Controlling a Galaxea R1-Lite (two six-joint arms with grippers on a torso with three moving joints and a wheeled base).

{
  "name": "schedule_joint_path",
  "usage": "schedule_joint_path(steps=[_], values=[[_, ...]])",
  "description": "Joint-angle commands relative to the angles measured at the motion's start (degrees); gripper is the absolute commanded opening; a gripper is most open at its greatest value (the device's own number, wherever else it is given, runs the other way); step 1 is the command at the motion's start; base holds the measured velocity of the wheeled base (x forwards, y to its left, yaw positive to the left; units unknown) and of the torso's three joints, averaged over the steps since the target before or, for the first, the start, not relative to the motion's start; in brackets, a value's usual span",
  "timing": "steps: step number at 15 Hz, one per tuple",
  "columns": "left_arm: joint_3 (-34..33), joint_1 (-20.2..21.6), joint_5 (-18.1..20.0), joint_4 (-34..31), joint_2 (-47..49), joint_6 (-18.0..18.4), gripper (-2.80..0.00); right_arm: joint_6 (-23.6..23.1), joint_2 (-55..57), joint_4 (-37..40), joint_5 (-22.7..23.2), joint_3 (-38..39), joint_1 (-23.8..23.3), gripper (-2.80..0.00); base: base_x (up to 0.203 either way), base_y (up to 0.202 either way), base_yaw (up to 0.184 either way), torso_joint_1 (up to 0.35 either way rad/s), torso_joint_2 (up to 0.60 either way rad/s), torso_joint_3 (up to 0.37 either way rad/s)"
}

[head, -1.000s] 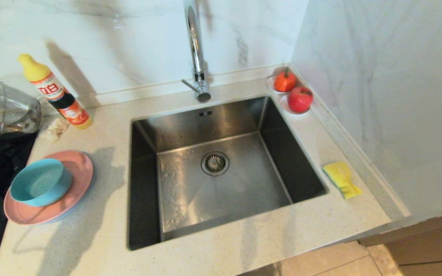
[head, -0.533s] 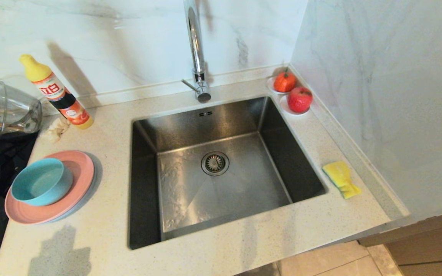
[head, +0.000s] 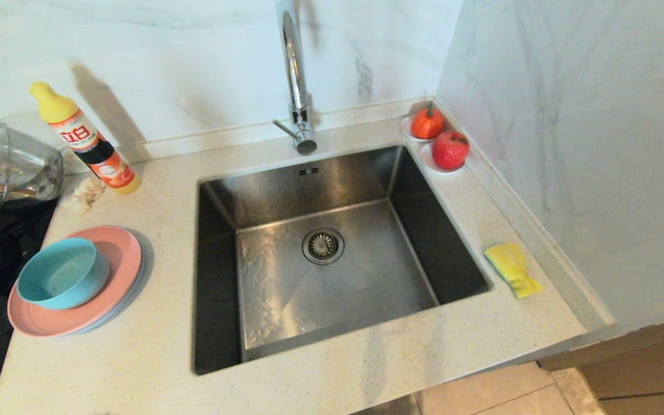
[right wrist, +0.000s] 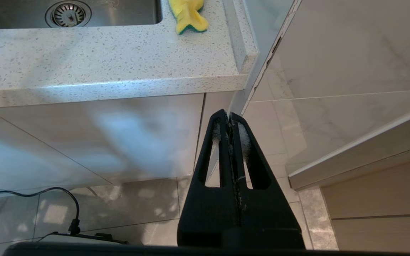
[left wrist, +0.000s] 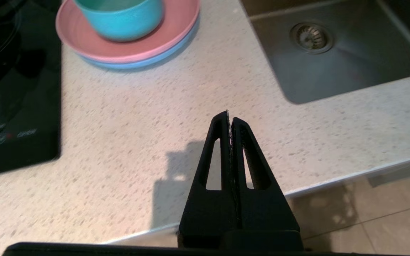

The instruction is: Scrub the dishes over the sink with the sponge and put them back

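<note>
Both tools shut and empty; dishes stacked left of sink, sponge to its right.

Head view: no arm in frame. Teal bowl (head: 62,274) sits in pink plate (head: 114,288), grey-blue plate (head: 136,286) edge showing beneath, on the bench (head: 136,369) left of the sink (head: 332,259). Sponge (head: 512,269) lies on the bench right of the sink. Left wrist view: left tool (left wrist: 229,119) fully closed, holding nothing, above the bench's front edge, well apart from the stack; this view shows the grey-blue rim clearly. Right wrist view: right tool (right wrist: 228,119) fully closed, empty, low before the cabinet front (right wrist: 94,142); green scouring layer visible under the sponge.
</note>
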State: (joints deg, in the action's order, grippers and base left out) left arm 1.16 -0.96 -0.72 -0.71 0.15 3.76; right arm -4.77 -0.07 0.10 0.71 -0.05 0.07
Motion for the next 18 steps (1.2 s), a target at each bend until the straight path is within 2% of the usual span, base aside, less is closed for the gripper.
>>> schedule_joint_path(steps=[1,4,18], values=[[-1.24,0.00,0.63,0.35,-0.32,0.11,-2.80,-0.07,-0.01,-0.01,0.06,0.03,0.01,-2.80,0.000,0.000,0.000,0.000,0.00,0.000],[-1.24,0.00,0.36,0.53,-0.32,-1.03,-2.80,-0.07,-0.01,0.03,0.00,0.05,0.01,-2.80,0.000,0.000,0.000,0.000,0.00,0.000],[-1.24,0.00,0.36,0.53,-0.32,-1.03,-2.80,0.81,-0.01,-0.10,0.00,-0.04,0.01,-2.80,0.000,0.000,0.000,0.000,0.00,0.000]])
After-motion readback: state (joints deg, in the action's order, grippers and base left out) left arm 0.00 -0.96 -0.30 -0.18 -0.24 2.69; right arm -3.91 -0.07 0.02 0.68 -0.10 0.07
